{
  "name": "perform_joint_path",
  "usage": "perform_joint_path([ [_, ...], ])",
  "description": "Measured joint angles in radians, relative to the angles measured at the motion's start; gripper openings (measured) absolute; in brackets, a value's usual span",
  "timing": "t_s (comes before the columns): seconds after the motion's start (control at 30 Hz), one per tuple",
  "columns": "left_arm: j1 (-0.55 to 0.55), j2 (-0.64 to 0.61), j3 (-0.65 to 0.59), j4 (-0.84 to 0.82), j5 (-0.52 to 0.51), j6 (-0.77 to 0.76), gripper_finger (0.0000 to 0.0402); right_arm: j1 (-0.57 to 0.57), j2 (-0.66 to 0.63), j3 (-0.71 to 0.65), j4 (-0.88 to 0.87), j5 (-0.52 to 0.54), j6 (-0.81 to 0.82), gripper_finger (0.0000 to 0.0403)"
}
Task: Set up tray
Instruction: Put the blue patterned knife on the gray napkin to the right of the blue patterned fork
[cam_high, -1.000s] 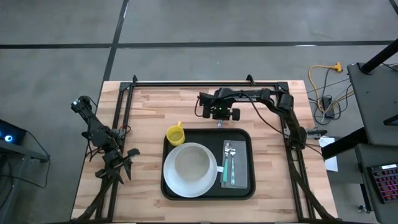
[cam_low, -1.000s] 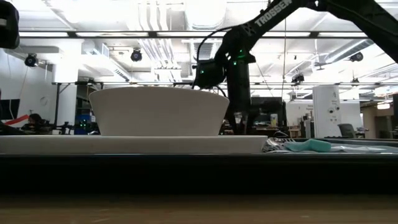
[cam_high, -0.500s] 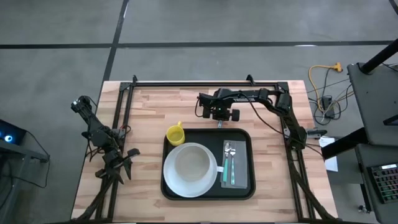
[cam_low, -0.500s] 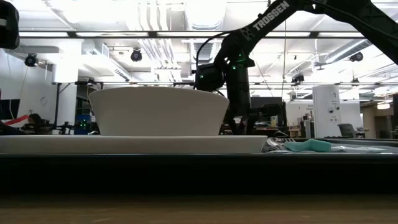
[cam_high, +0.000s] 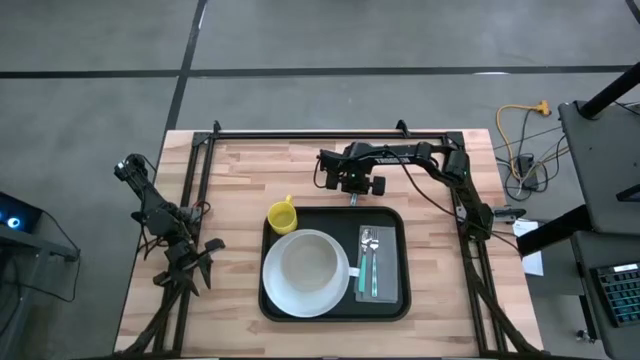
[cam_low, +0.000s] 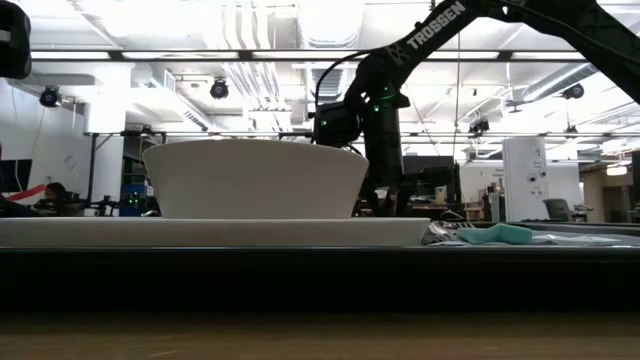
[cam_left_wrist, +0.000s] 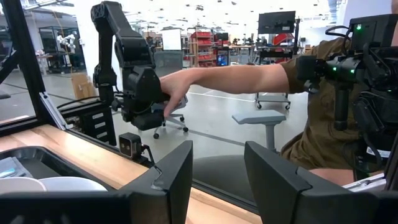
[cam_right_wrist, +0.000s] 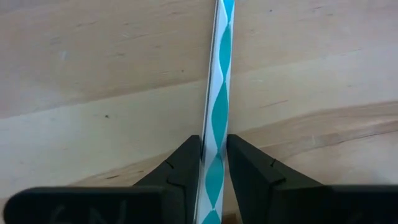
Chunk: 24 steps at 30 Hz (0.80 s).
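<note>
About to grip one striped straw (cam_right_wrist: 216, 112), right jaws (cam_right_wrist: 214, 163); left jaws (cam_left_wrist: 214, 171) open, one tray (cam_high: 385, 220).

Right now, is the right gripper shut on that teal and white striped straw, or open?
Still slightly open around it. In the right wrist view the right gripper has a dark finger on each side of the teal and white striped straw, over the wooden table.

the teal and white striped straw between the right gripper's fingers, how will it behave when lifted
The striped straw is thin and tube-like, so probably very light and easily crushed. The right gripper is about to pinch it at one spot with its fingers, so the long free end may swing or pivot. Set on the wooden table, it would likely roll.
</note>
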Motion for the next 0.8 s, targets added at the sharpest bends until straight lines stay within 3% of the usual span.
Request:
perform_joint_path([
  [0.5,0.000,0.000,0.000,0.000,0.000,0.000,0.0132,0.003,0.000,0.000,0.006,0.003,-0.008,0.0060],
  [0.8,0.000,0.000,0.000,0.000,0.000,0.000,0.0132,0.009,-0.004,0.000,0.002,0.003,-0.011,0.0025],
])
